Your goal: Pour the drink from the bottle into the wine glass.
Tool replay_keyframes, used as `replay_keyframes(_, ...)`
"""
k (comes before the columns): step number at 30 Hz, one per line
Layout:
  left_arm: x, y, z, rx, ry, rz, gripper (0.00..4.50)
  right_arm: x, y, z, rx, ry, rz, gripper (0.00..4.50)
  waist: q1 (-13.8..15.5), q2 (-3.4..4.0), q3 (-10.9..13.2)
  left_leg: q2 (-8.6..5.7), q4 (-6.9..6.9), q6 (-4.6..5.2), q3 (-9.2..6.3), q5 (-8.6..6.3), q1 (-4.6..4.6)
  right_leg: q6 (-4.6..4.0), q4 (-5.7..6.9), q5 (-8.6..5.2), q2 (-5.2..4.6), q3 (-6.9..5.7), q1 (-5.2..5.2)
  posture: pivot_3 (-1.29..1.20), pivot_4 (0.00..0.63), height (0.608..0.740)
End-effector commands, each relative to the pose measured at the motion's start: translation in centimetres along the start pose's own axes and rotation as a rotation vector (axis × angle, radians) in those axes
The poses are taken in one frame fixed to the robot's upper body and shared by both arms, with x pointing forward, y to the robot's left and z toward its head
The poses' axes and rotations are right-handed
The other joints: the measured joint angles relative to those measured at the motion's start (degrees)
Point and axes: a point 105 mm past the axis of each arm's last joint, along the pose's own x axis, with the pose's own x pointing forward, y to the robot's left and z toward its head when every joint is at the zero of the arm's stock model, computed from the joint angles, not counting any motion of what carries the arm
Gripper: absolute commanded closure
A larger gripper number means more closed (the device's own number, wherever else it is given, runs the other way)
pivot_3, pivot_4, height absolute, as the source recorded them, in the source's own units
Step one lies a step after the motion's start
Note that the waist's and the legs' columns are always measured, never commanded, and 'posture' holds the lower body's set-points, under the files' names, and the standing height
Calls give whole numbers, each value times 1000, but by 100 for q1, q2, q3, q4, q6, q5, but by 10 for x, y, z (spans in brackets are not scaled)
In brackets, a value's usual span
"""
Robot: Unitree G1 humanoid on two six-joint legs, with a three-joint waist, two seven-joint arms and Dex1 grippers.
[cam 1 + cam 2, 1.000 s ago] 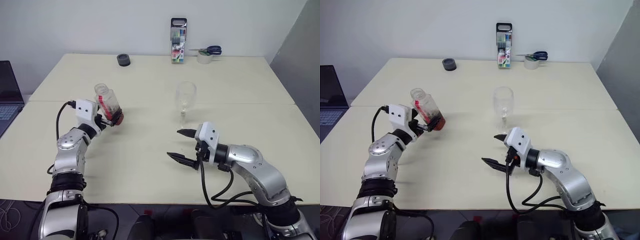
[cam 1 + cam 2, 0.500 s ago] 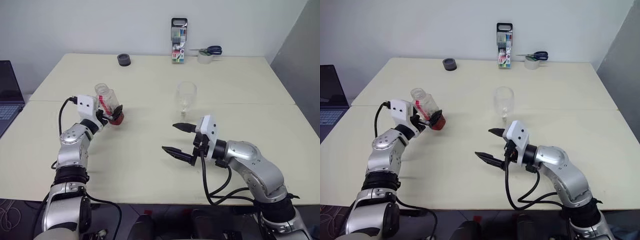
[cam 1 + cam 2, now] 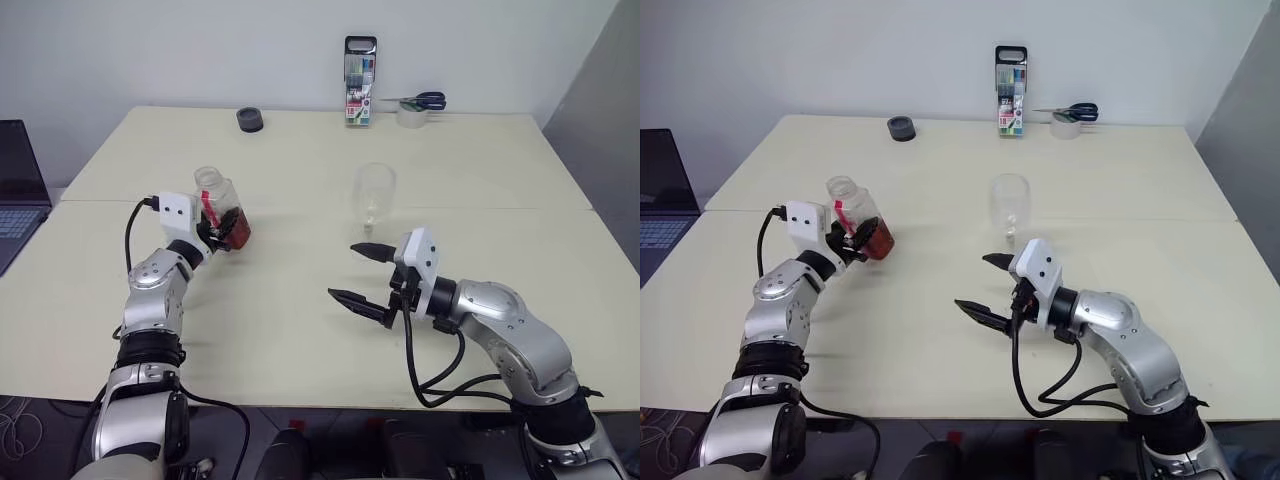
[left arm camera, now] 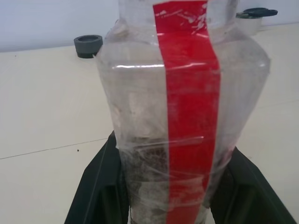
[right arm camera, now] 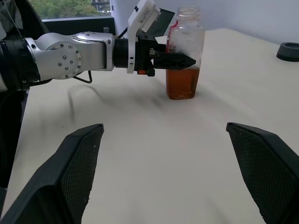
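Our left hand (image 3: 853,240) pinches the bottle (image 3: 862,215), upright on the counter (image 3: 940,180). The wine glass (image 3: 1009,205) stands well apart toward our right. Nearer it, our right hand (image 3: 985,288) hangs spread and empty.

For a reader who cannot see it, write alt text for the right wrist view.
The left gripper is shut on the bottle, which stands uncapped on the table, a reddish-brown drink filling its lower part. Two open black fingers of the right gripper frame the foreground.
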Motion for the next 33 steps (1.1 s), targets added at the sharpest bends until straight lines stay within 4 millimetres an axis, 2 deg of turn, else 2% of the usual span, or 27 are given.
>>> replay_keyframes(1, 19, -23, 51, 129, -134, -91, 2792, -12, -8, 17, -45, -45, -74, 0, 9, -18, 11, -1, 1, -1, -2, 0, -3, 0, 0, 0, -1, -2, -1, 0, 150, 740)
replay_keyframes(5, 36, -46, 78, 216, -192, -168, 2792, -21, -21, 22, -12, -59, -169, 0, 14, -46, 28, -2, 6, -13, -7, 7, -13, 1, -1, 1, -1, -9, -4, 0, 150, 740)
replay_keyframes(10, 47, -70, 88, 326, -213, -265, 2792, -30, -36, 33, -35, -116, -301, 0, -40, -45, 30, -2, 0, -18, 6, 10, -11, 0, -1, 1, -1, 3, -9, 0, 150, 740)
replay_keyframes(17, 56, -96, 104, 517, -268, -361, 2792, -39, -38, 37, -30, -169, -318, 0, -33, -49, 41, -2, 0, -4, 5, 2, -12, 1, 0, 1, 1, 1, -10, 0, 150, 740)
replay_keyframes(23, 67, -104, 120, 632, -310, -371, 2792, -45, -45, 38, -35, -181, -368, 0, -15, -50, 44, -5, 3, 0, 6, 0, -16, 1, -1, 1, 0, 0, -10, 0, 150, 740)
replay_keyframes(33, 71, -115, 134, 845, -388, -388, 2792, -45, -54, 36, -26, -190, -446, 0, -21, -51, 47, -5, 3, 1, 5, 0, -16, 1, 1, 1, 1, 0, -12, 0, 150, 740)
